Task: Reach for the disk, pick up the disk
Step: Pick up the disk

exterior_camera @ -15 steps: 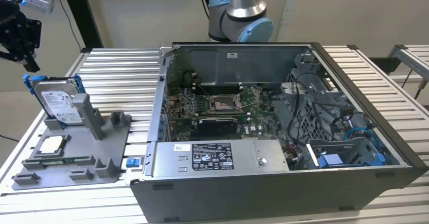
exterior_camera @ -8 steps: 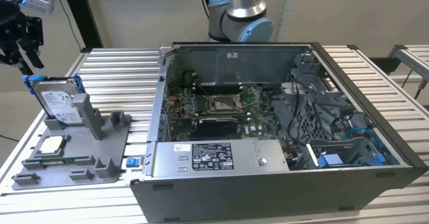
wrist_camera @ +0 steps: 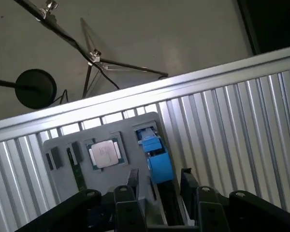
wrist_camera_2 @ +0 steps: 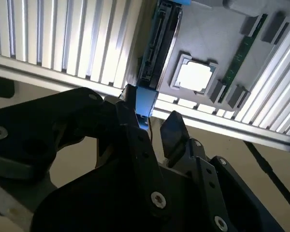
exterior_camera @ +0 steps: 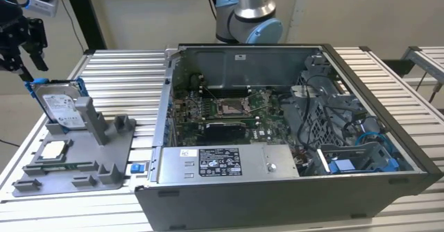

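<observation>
Hovering above upright disk (exterior_camera: 59, 104) — jaws spread wide, holding nothing; disk's lower edge hidden in grey holder (exterior_camera: 116, 146).

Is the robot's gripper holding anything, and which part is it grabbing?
Nothing is held. The gripper is open, poised right at the blue-framed top edge of the disk, not clamped on it.

Open air above disk (exterior_camera: 58, 105); post (exterior_camera: 88, 113) alongside

1 disk (exterior_camera: 61, 105), 1 processor chip (exterior_camera: 53, 149), 1 memory stick (exterior_camera: 66, 165), 1 small blue clip (exterior_camera: 136, 167), 1 grey holder tray (exterior_camera: 116, 150), 1 open computer case (exterior_camera: 277, 201), 1 power supply (exterior_camera: 222, 162) inside it, 1 CPU socket (exterior_camera: 229, 106) on the board, 1 robot arm (exterior_camera: 250, 8)
</observation>
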Controlling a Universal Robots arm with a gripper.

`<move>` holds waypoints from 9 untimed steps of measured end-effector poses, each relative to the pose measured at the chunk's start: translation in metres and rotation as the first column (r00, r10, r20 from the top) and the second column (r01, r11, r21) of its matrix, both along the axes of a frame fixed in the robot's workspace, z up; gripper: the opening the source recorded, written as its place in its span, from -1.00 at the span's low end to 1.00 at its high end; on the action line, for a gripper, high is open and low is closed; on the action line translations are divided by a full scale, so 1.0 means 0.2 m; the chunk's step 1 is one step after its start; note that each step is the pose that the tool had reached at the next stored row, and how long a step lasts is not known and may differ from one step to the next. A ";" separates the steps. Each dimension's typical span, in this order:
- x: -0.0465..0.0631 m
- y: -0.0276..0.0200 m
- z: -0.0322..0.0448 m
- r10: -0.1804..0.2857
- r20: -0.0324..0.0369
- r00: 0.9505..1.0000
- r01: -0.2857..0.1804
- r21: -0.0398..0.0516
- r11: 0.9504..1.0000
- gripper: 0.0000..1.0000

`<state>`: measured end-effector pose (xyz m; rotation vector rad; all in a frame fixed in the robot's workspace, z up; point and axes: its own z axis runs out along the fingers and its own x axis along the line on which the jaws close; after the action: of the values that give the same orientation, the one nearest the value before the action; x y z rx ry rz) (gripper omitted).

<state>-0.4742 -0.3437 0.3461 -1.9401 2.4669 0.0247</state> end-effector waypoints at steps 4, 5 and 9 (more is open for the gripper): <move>0.00 0.000 -0.027 0.053 0.000 0.999 -0.053 0.000 0.999 1.00; 0.00 0.000 -0.034 0.064 0.000 0.998 -0.064 0.000 0.998 1.00; 0.00 0.000 -0.060 0.108 0.000 0.994 -0.108 0.001 0.994 1.00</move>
<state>-0.4742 -0.3437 0.3342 -2.0706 2.3590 0.0256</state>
